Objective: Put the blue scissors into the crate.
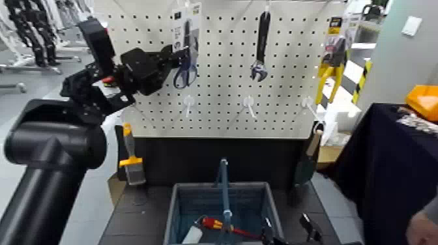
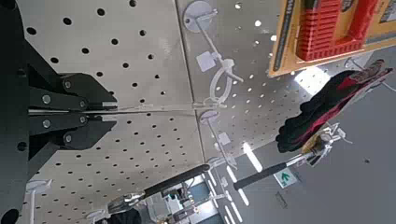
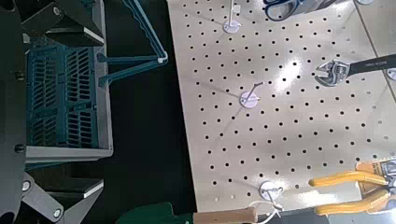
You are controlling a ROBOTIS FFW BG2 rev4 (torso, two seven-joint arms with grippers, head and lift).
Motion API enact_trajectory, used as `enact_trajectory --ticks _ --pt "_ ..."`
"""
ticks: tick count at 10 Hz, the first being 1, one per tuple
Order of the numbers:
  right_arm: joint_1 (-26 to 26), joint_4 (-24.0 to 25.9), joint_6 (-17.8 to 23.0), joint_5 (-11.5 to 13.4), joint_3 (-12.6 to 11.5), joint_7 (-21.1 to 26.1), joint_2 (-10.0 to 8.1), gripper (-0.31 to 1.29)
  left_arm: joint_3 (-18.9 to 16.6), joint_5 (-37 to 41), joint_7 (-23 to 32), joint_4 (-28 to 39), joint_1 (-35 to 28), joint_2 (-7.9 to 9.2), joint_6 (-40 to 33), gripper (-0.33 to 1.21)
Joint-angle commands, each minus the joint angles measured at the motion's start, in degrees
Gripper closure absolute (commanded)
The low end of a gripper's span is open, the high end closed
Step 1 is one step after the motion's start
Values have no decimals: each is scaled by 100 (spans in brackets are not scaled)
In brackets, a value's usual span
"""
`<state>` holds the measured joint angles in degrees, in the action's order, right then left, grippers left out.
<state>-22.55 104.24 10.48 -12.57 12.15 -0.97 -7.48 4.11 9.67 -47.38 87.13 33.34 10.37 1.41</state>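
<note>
Left gripper (image 1: 171,60) up at the pegboard (image 1: 221,91), fingers seemingly pinched on the scissors (image 1: 186,73) card — edge-on, hard to confirm — crate (image 1: 179,212) below, right gripper (image 3: 19,112) spread, empty.

There is one pair of scissors with blue loop handles on a white card (image 1: 186,45), one black wrench (image 1: 261,45), and one pair of yellow-handled pliers (image 1: 330,68), all hanging on one white board full of holes (image 1: 287,98). Two white hooks (image 1: 248,103) on the board have nothing on them. Below sits one grey-blue plastic crate with slotted sides (image 1: 179,215), and one red-handled tool (image 1: 218,226) lies in it.
</note>
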Motion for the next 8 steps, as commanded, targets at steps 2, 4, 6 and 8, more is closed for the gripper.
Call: enact_trajectory --ticks 2,4,6,8 --pt "-3 0 -20 0 7 0 -8 22 -15 27 35 428 -30 0 -27 114" --pt "-3 0 -38 0 7 -9 -8 22 11 53 44 674 -56 0 44 114" --pt "-12 9 -46 0 7 0 -17 22 46 123 44 902 -153 -35 123 114" --pt "-12 18 -55 -9 16 0 -17 23 81 211 53 1175 -293 -88 237 114"
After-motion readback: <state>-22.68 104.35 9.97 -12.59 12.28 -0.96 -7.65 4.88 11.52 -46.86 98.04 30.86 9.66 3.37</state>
